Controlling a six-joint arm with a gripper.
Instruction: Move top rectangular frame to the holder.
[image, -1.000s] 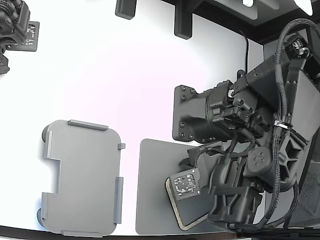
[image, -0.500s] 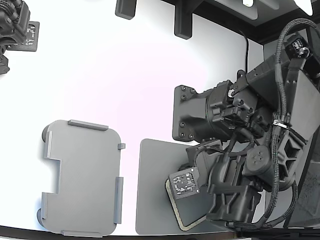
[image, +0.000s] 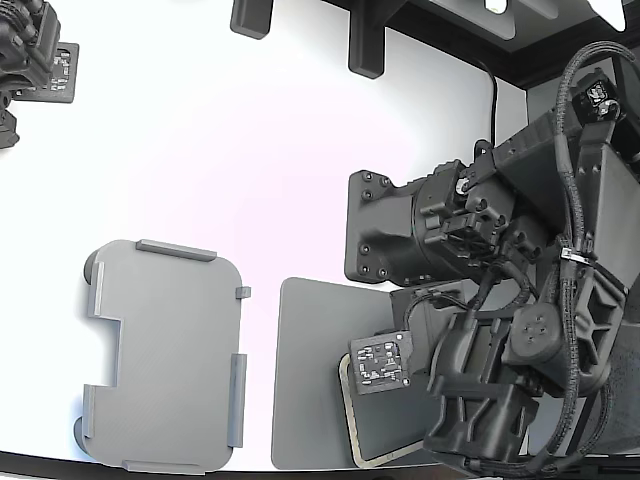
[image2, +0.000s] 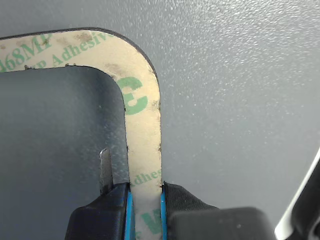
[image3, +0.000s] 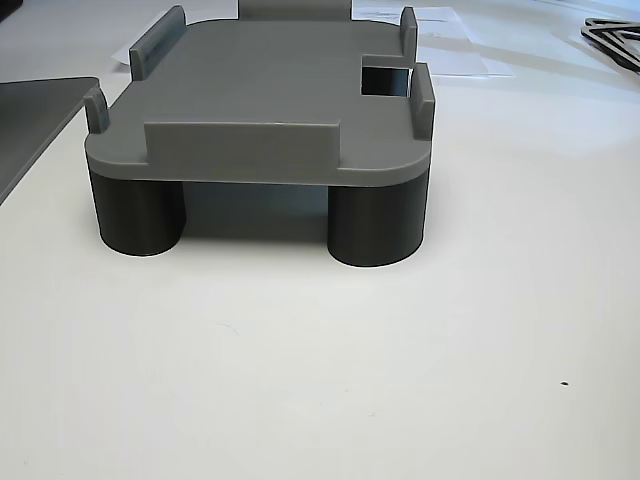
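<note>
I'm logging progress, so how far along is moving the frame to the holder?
Done: the claw is shut on one side of the frame. In hand: the frame is over the dark mat, whether lifted is unclear. Left: carrying it to the holder, which is empty.

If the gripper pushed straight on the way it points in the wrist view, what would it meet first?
Nothing separate: the gripper already straddles the rectangular frame, its fingers on either edge of the strip. Further on it would run along the frame toward its rounded corner, just above the dark grey mat. Height above the mat is unclear.
</note>
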